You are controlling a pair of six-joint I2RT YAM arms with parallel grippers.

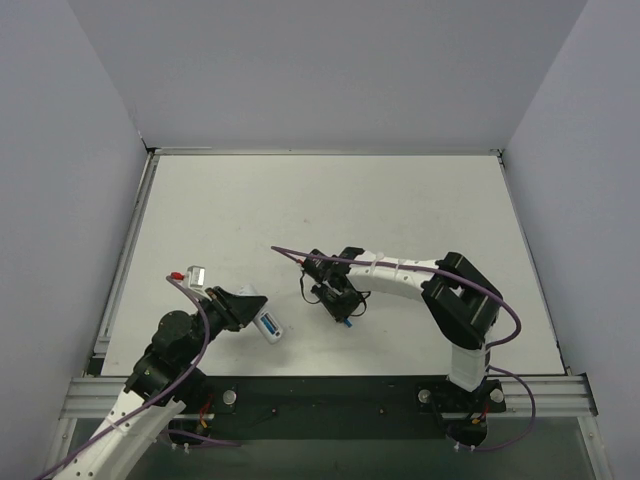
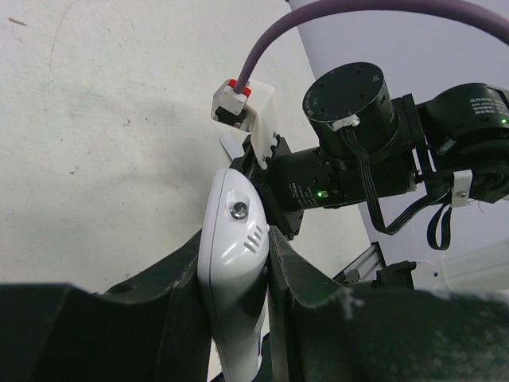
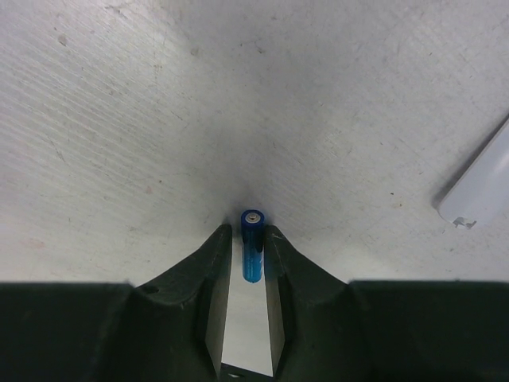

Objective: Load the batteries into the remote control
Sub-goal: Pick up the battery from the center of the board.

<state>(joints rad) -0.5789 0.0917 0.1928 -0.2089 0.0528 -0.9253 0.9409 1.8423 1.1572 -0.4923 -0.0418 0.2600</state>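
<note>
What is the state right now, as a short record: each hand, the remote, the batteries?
left hand: shut on the small white oblong plastic remote control
right hand: part open around one tiny blue cylindrical battery, end pointing away from the camera
second battery: not confirmed; a blue patch shows on the remote in the top view
white plastic piece: at the right wrist view's edge, identity unclear
loading: straddled battery not yet in the remote

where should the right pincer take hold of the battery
Grip the battery on its blue barrel, mid-length, one finger on each curved flank, coming in as the right pincer now does, straddling it. The round sides seat between flat fingers, and both ends stay free for the contacts. It does not clamp yet.
</note>
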